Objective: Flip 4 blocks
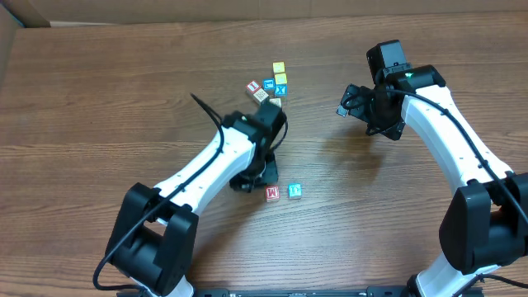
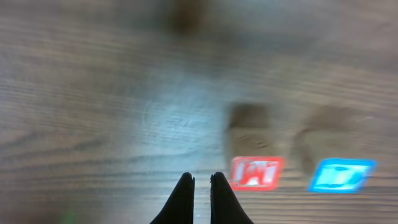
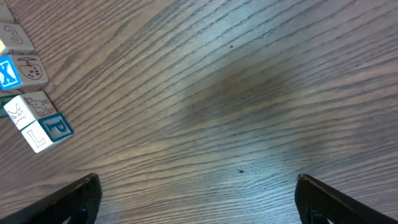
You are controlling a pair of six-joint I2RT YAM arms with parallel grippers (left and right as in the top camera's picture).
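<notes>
- The left hand [image 2: 201, 183] sits low at centre frame in the overhead view. Its fingers are pinched together with nothing between them, and its tips are close to the worktop [image 1: 99, 91].
- Above it, at upper centre, lies a tight cluster holding the cream blocks [image 1: 262, 96], the yellow cubes [image 1: 279, 69] and the blue X cube [image 1: 278, 89]. They are touching or nearly so.
- The red block [image 1: 272, 193] lies just right of the left hand's tips, apart from them and letter-face up. The wrist view is blurred, but it shows the block right of the fingers and slightly ahead of them.
- The blue block [image 1: 294, 191] stands just beside the red one, further right. Being cubes, neither has a long axis to line up with.
- The right hand [image 3: 198, 186] hangs at upper right, spread wide and empty, well apart from the pair.
- Judgement: the left arm is much nearer, so the next flip likely means reopening its fingers and shifting right over the red block.
</notes>
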